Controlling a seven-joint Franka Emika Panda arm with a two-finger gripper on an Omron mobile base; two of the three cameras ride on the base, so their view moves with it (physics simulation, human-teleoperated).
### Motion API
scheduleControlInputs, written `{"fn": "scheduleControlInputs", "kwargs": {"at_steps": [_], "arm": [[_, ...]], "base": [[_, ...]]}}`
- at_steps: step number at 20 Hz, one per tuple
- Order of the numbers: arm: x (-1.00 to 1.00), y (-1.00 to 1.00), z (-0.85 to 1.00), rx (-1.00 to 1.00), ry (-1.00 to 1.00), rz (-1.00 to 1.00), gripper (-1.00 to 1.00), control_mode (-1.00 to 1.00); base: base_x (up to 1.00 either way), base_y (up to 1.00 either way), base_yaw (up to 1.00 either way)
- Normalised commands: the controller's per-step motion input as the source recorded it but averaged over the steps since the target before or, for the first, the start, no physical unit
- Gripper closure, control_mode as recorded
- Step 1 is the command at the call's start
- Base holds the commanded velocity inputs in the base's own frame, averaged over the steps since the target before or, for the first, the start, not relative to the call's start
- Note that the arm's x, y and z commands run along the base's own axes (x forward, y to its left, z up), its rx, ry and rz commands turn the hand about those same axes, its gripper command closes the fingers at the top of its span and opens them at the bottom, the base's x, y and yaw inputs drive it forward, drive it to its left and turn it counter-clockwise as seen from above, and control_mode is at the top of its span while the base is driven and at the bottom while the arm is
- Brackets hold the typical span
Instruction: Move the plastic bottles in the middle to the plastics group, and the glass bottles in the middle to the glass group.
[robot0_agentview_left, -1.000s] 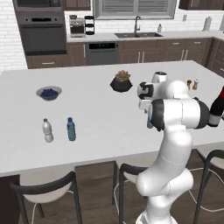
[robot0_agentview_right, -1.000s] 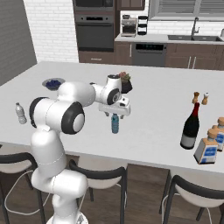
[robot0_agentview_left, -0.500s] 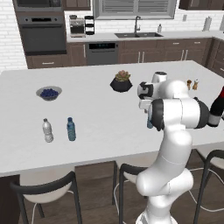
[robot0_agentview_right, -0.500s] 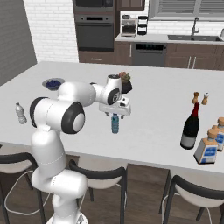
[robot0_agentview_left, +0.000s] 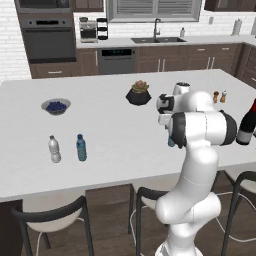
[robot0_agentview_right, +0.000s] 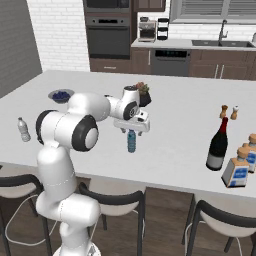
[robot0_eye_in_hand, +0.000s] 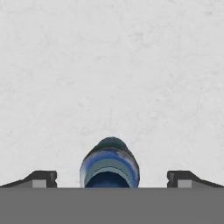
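Barely begun: end effector (robot0_agentview_right: 131, 131) spread wide directly over the small blue water bottle (robot0_agentview_right: 131, 141) mid-tabletop (robot0_agentview_right: 180, 115), not yet gripping; wine bottle (robot0_agentview_right: 218, 146) and squarish glass bottle (robot0_agentview_right: 236, 169) unmoved; plastics pair (robot0_agentview_left: 67, 149) waiting far off.

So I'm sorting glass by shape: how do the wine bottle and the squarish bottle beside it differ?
The wine bottle is tall, dark and slim with a red top; the squarish bottle is much shorter, boxy, with a tan neck. The wine bottle's label is pale, the squarish bottle's blue and white. Both stand upright, close together on the white counter.
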Motion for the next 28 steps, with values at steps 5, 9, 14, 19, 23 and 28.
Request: {"fn": "scheduleControlInputs", "kwargs": {"at_steps": [5, 9, 14, 19, 23, 28], "arm": [[0.02, 0.00, -0.02, 0.00, 0.00, 0.00, -1.00, -1.00], [0.00, 0.00, 0.00, 0.00, 0.00, 0.00, 1.00, -1.00], [0.00, 0.00, 0.00, 0.00, 0.00, 0.00, 1.00, -1.00], [0.00, 0.00, 0.00, 0.00, 0.00, 0.00, 1.00, -1.00], [0.00, 0.00, 0.00, 0.00, 0.00, 0.00, 1.00, -1.00], [-0.03, 0.19, 0.23, 0.00, 0.00, 0.01, 1.00, -1.00]], "base": [[0.00, 0.00, 0.00], [0.00, 0.00, 0.00], [0.00, 0.00, 0.00], [0.00, 0.00, 0.00], [0.00, 0.00, 0.00], [0.00, 0.00, 0.00]]}}
